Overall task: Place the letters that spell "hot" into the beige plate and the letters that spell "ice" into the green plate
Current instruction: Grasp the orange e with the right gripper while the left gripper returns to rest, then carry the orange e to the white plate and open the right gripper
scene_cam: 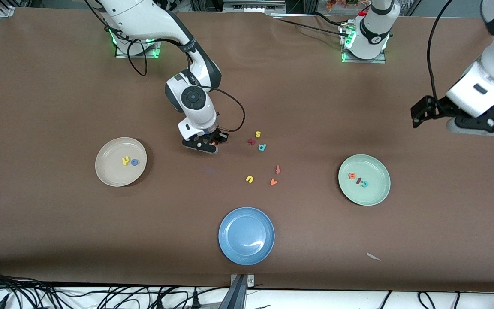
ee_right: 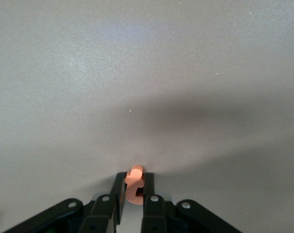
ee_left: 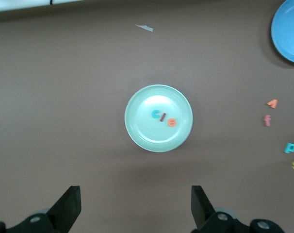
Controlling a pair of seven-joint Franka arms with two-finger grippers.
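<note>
My right gripper [scene_cam: 209, 141] is down at the table between the beige plate [scene_cam: 109, 169] and the loose letters, shut on the orange t [ee_right: 134, 187], which stands upright between its fingers [ee_right: 119, 187]. A yellow h [scene_cam: 125, 161] and a blue o [scene_cam: 134, 162] lie in the beige plate. In the green plate [scene_cam: 375, 193] [ee_left: 142, 133] lie the orange e [scene_cam: 351, 175] [ee_left: 171, 122], dark red i [scene_cam: 358, 180] [ee_left: 163, 117] and teal c [scene_cam: 364, 183] [ee_left: 156, 114]. My left gripper [scene_cam: 420, 113] [ee_left: 136, 194] waits open and empty, high over the table's left-arm end.
A blue plate [scene_cam: 246, 235] [ee_left: 290, 29] sits near the front edge. Loose letters lie mid-table: yellow s [scene_cam: 257, 134], teal p [scene_cam: 262, 147], red f-like letter [scene_cam: 278, 169], yellow u [scene_cam: 249, 179], orange v [scene_cam: 273, 182]. A white scrap [scene_cam: 373, 256] lies near the green plate.
</note>
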